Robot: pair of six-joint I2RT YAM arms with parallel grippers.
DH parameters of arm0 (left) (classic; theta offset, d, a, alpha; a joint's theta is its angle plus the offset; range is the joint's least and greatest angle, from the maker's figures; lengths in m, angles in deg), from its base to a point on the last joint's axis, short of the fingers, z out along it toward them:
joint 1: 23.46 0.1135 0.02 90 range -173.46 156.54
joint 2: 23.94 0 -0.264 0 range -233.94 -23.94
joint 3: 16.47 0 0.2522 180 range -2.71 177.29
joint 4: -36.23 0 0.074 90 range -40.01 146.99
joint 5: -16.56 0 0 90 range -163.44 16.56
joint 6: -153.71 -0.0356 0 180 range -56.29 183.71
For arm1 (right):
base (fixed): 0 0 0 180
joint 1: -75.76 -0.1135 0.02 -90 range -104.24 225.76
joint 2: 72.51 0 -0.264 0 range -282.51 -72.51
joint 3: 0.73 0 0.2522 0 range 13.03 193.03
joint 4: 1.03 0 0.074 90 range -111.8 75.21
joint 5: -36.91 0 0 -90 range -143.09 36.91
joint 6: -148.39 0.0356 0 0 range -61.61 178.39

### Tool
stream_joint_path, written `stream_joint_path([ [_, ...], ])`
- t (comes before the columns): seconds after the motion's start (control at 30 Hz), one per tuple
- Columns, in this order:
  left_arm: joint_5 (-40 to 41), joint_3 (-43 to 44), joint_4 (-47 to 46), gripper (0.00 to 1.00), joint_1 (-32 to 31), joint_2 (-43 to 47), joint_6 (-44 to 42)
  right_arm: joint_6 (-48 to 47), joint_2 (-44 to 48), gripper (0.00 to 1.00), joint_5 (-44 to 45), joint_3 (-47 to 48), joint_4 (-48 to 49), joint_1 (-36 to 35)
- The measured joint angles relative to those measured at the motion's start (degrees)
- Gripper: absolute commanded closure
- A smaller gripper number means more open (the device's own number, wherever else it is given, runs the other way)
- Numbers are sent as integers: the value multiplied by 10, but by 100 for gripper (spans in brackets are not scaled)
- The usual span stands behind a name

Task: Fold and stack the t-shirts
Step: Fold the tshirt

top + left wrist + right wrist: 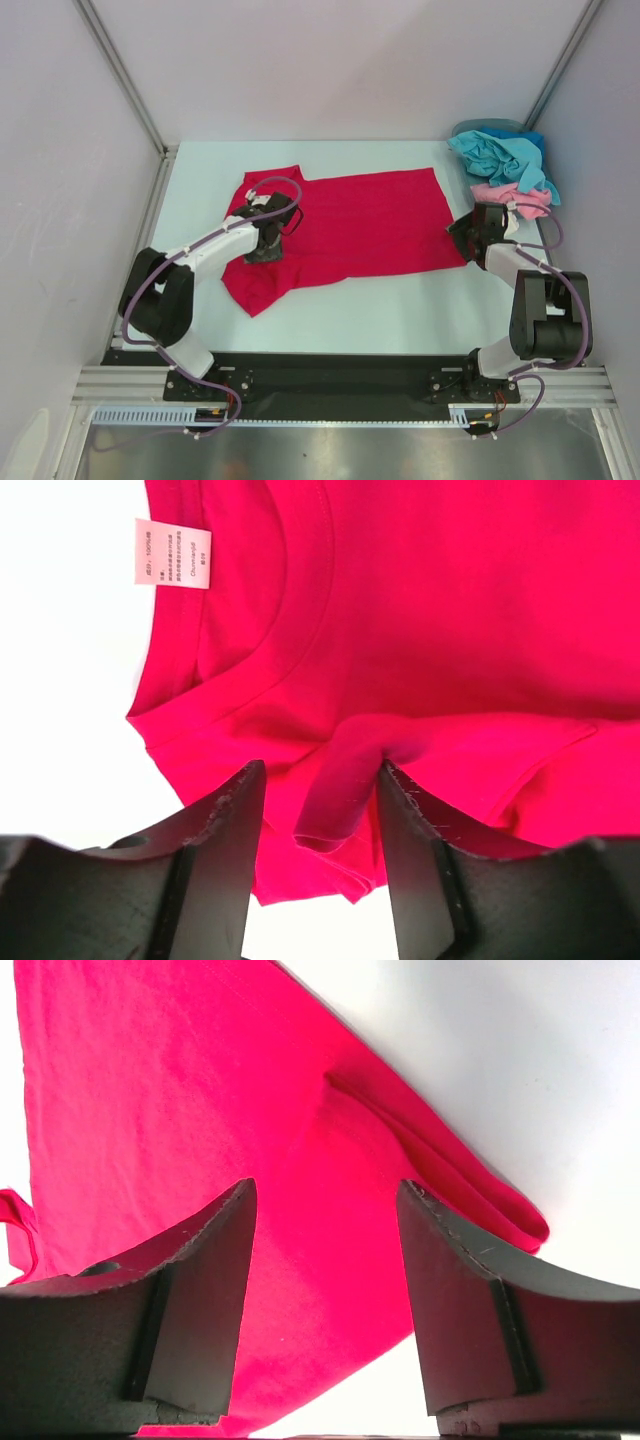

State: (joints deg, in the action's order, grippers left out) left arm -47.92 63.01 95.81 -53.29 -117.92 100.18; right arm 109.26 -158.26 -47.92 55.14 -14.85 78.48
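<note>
Crimson t-shirt beneath left hand and right hand

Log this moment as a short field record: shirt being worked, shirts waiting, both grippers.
Shirt on table: crimson red cloth t-shirt, spread across the white table, neck label showing
Waiting shirts: crumpled teal-blue t-shirt and light pink t-shirt, far right, at the blue-grey plastic basket
Left gripper: open, jaws either side of a raised ridge of red cloth near the collar
Right gripper: open, over the shirt's doubled-over edge
Folded stack: none visible
</note>
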Motion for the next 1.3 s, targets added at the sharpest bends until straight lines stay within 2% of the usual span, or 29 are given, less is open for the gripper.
stream_joint_path([
  [0.3, 33, 6, 10, 42, 0, 14, 1, -11, 48, 39, 11, 42, -36, -6],
  [0.6, 73, 56, 47, 41, 0, 59, 5, 1, 106, 39, 21, 57, -42, -39],
  [0.8, 62, 74, 62, 42, 1, 104, 7, 11, 109, 39, 16, 55, -42, -49],
  [1.0, 25, 12, 49, 43, -5, 153, 21, 12, 129, 40, 16, 47, -42, -49],
  [1.3, -5, -92, 33, 43, -26, 150, 40, 14, 138, 40, 14, 29, -41, -49],
])
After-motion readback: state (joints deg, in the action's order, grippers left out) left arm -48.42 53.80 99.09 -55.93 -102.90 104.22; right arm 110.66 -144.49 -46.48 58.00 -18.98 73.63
